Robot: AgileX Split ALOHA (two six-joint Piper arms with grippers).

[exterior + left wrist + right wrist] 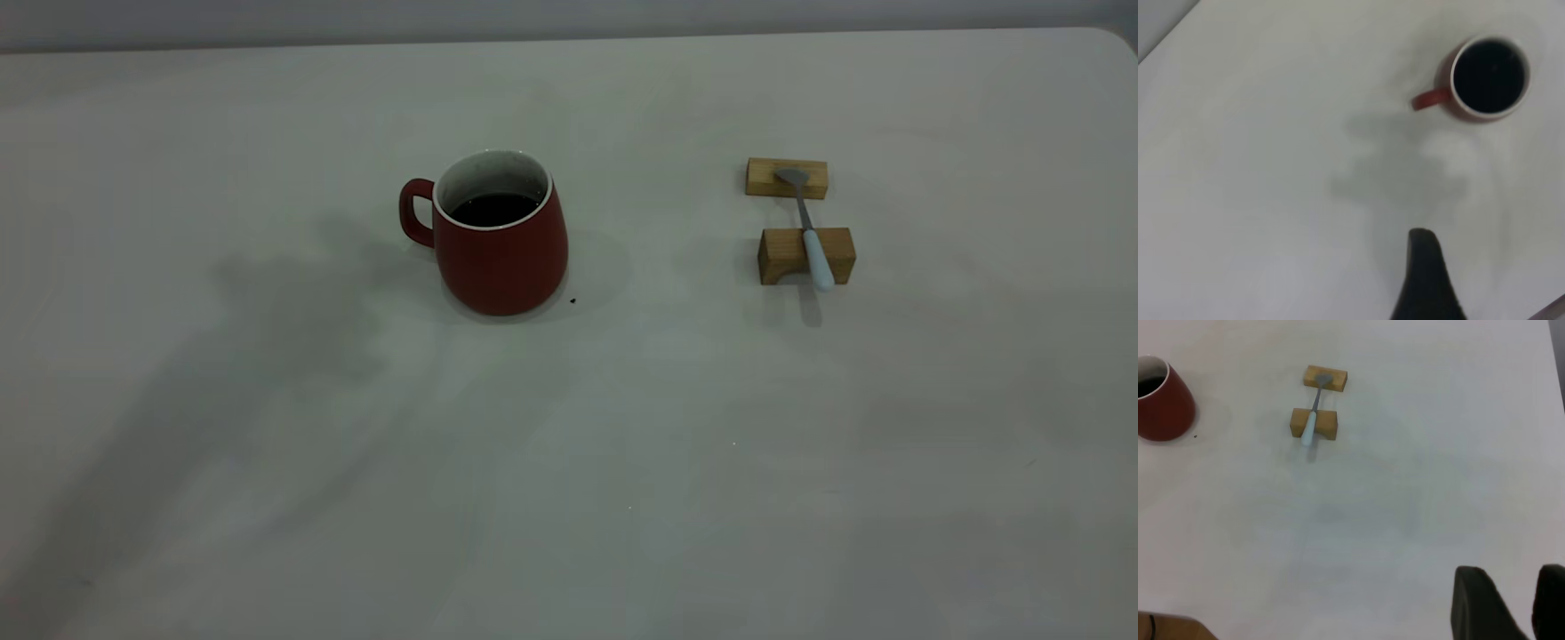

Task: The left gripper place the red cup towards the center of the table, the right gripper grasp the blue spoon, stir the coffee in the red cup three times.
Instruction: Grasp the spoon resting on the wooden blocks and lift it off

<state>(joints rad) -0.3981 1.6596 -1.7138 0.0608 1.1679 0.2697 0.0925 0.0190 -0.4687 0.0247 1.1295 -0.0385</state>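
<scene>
The red cup (502,258) stands upright near the middle of the table (622,462), handle to the left, with dark coffee (494,209) inside. The blue spoon (811,236) lies across two tan wooden blocks to the cup's right, its pale handle toward the front. Neither arm shows in the exterior view. In the left wrist view my left gripper (1491,277) is high above bare table, well away from the red cup (1429,100), open and empty. In the right wrist view my right gripper (1511,572) is open, empty, and far from the blue spoon (1313,420).
The far block (786,178) carries the spoon's bowl and the near block (787,253) its handle. A small dark speck (573,300) lies by the cup's base. The table's rounded corner (1111,40) is at the back right.
</scene>
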